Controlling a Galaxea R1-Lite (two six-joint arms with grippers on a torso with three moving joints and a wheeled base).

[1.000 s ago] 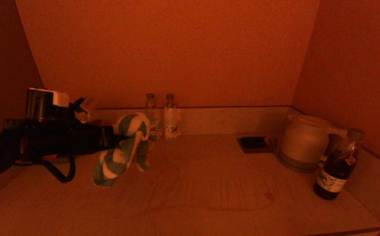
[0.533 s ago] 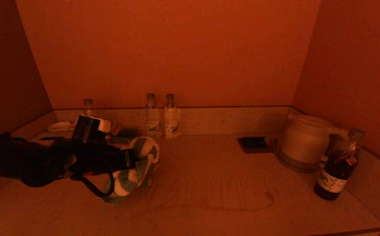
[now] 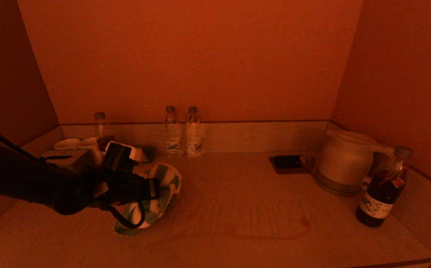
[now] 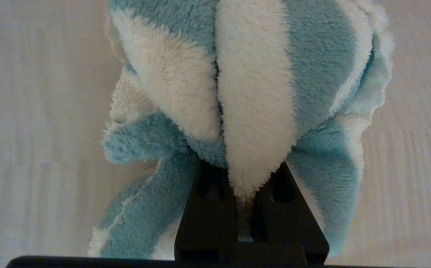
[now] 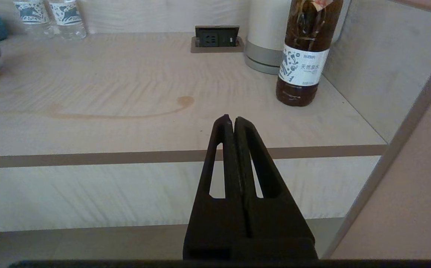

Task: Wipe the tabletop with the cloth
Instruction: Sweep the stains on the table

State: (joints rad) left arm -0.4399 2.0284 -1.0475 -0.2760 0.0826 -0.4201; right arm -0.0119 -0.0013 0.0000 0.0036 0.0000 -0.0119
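Observation:
My left gripper (image 3: 156,189) is shut on a blue-and-white striped fluffy cloth (image 3: 151,199), which now rests bunched on the light wooden tabletop (image 3: 237,201) at the left middle. In the left wrist view the cloth (image 4: 252,93) bulges out between the black fingers (image 4: 208,208) and lies against the wood. A brown liquid streak ending in a round spot (image 3: 304,222) runs across the tabletop to the right of the cloth; it also shows in the right wrist view (image 5: 185,100). My right gripper (image 5: 230,120) is shut and empty, parked off the table's front edge.
Two small water bottles (image 3: 183,131) stand at the back wall. A white kettle (image 3: 343,160) and a dark bottle (image 3: 382,188) stand at the right, with a socket plate (image 3: 288,163) beside them. Cups, a box and another bottle (image 3: 100,126) crowd the back left corner.
My left gripper has come down and toward the front with the cloth. The cloth hung in the air before; now it lies bunched on the tabletop.

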